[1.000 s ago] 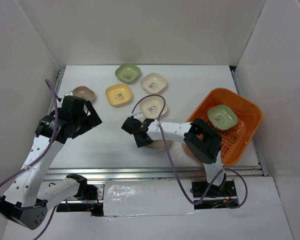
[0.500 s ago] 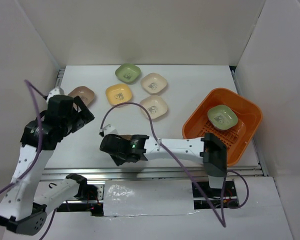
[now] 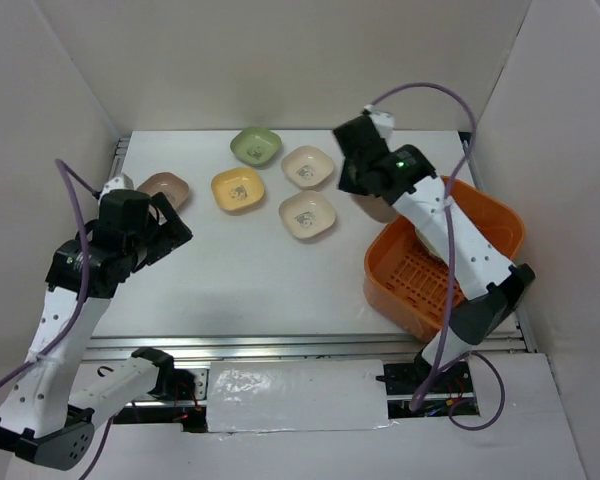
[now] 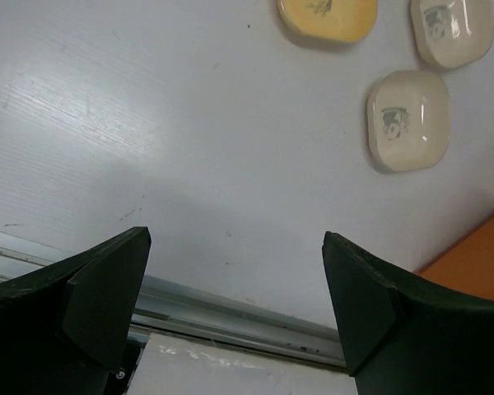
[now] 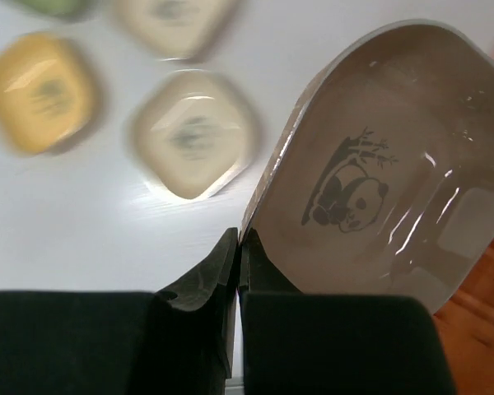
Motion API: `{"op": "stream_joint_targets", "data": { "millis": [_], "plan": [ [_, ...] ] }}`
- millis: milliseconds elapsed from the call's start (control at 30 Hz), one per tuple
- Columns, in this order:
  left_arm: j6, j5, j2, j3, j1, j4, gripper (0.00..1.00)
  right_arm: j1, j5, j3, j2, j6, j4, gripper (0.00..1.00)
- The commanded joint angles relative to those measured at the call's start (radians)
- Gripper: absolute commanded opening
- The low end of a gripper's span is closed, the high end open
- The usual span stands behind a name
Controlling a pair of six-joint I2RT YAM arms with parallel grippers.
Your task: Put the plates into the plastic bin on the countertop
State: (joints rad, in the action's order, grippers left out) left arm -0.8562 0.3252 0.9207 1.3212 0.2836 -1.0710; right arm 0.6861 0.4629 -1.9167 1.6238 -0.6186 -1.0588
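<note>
Right claw [image 5: 240,247]: jaws pinched tight on the rim of a pale plate [image 5: 370,164] with a panda print at centre. The plate stands tilted on edge above the fingertips, clear of the surface [image 3: 240,270]. The orange bin [image 3: 500,225] sits just beside this claw, its corner showing under the plate's far edge.

Step in hand, as I judge it: carrying one plate to the bin, release not yet made.

Next move calls for:
- bringing the claw over the grated floor, inside the walls
- lowering before letting go, since a plate on edge could roll or clip the rim
- care with the thin rim grip, because the plate may swing

Left claw [image 4: 239,284]: spread wide, holding nothing, hanging over bare surface. The yellow plate [image 4: 328,15] and two cream plates lie well ahead of it.

View notes:
- Right wrist view alone shows the grip point and the print. The plates beyond the claw are blurred.
- Overhead view shows the held plate only as a beige patch under the wrist. It alone gives the full count left out: five, including the green plate [image 3: 256,146] and the brown plate [image 3: 166,186].
- The right arm [image 3: 460,250] hides part of the bin's interior, so I cannot tell what lies there.
</note>
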Motion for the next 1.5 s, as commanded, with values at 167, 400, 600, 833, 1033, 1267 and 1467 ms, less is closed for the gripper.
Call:
{"op": "stream_joint_targets", "data": {
  "millis": [167,400,600,833,1033,1267,1467],
  "plan": [
    [0.103,-0.16,0.049,-0.037,-0.007,0.083,0.99,-0.399,-0.042,0.313,-0.143,0.089,0.008,0.0],
    [0.12,-0.176,0.072,-0.07,-0.006,0.105,0.99,-0.543,-0.087,0.444,-0.099,0.145,0.146,0.0],
    [0.134,-0.198,0.098,-0.06,-0.006,0.108,0.99,-0.616,-0.104,0.378,-0.009,0.167,0.152,0.0],
    [0.144,-0.215,0.084,-0.076,-0.006,0.114,0.99,-0.631,-0.105,0.297,0.065,0.163,0.106,0.52],
    [0.149,-0.215,0.076,-0.08,-0.006,0.111,0.99,-0.554,-0.012,0.165,-0.024,0.112,0.004,1.0],
    [0.132,-0.19,0.087,-0.062,-0.006,0.115,0.99,-0.309,-0.028,-0.002,-0.131,0.101,-0.037,1.0],
    [0.128,-0.161,0.084,-0.016,-0.007,0.089,0.99,-0.062,-0.421,0.17,-0.033,0.177,0.252,1.0]
  ]
}}
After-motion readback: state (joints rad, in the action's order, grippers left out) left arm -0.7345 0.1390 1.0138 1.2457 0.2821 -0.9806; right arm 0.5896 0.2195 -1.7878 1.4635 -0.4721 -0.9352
